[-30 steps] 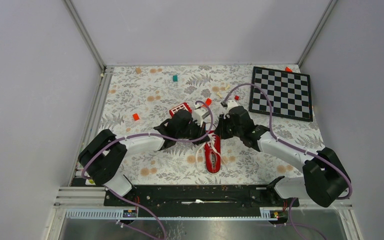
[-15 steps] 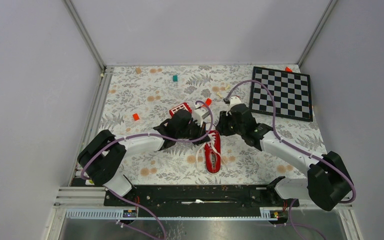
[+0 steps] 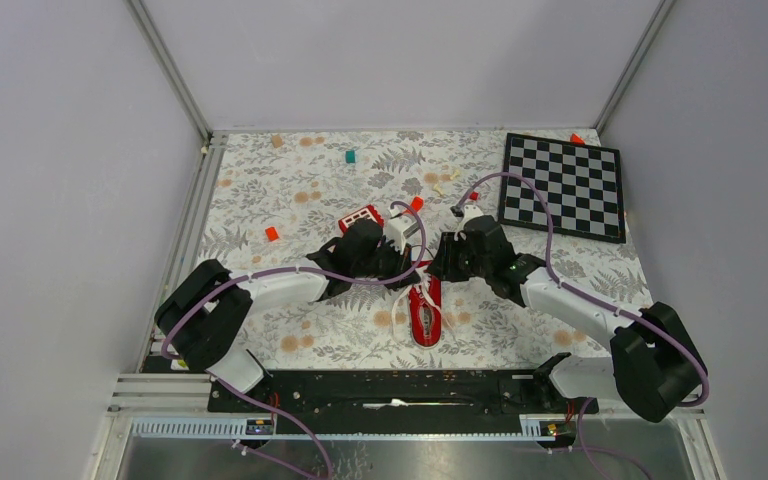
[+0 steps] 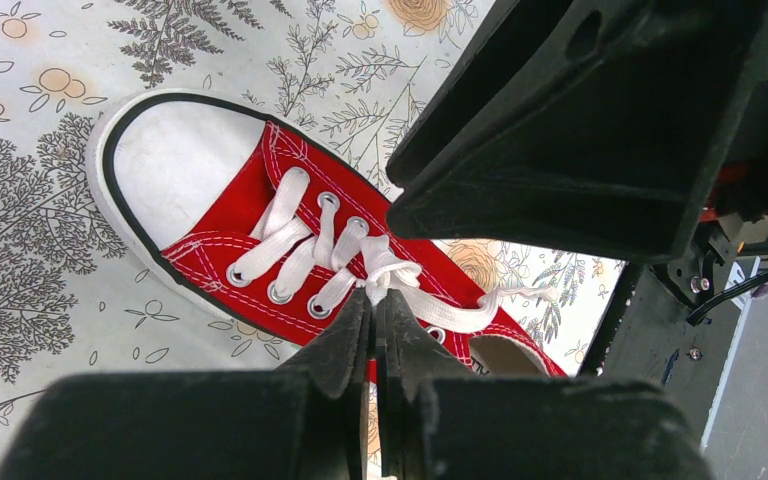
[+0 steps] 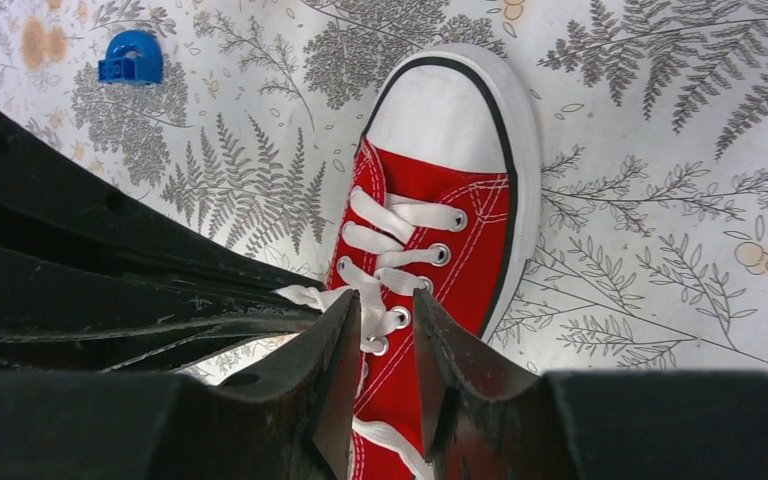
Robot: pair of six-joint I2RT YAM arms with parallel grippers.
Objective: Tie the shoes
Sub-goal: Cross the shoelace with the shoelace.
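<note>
The red shoe (image 3: 425, 318) lies on the floral mat, toe away from the arms' bases, with white laces (image 4: 305, 245) and a white toe cap (image 5: 453, 108). In the left wrist view my left gripper (image 4: 375, 300) is shut on a white lace strand at the knot over the eyelets. My right gripper (image 5: 384, 305) stands open just above the shoe's (image 5: 430, 200) upper eyelets, and a lace runs loose between its fingers (image 5: 338, 330). In the top view both grippers, left (image 3: 410, 270) and right (image 3: 439, 267), meet over the shoe's toe end.
A chessboard (image 3: 563, 185) lies at the back right. A red block with white squares (image 3: 360, 216) sits behind the left gripper. Small pieces are scattered: red (image 3: 272, 233), green (image 3: 350, 156), orange (image 3: 416, 203), blue (image 5: 130, 57). Walls enclose three sides.
My right gripper has opened from shut and shifted slightly over the shoe. The left gripper has held still, shut on the lace.
</note>
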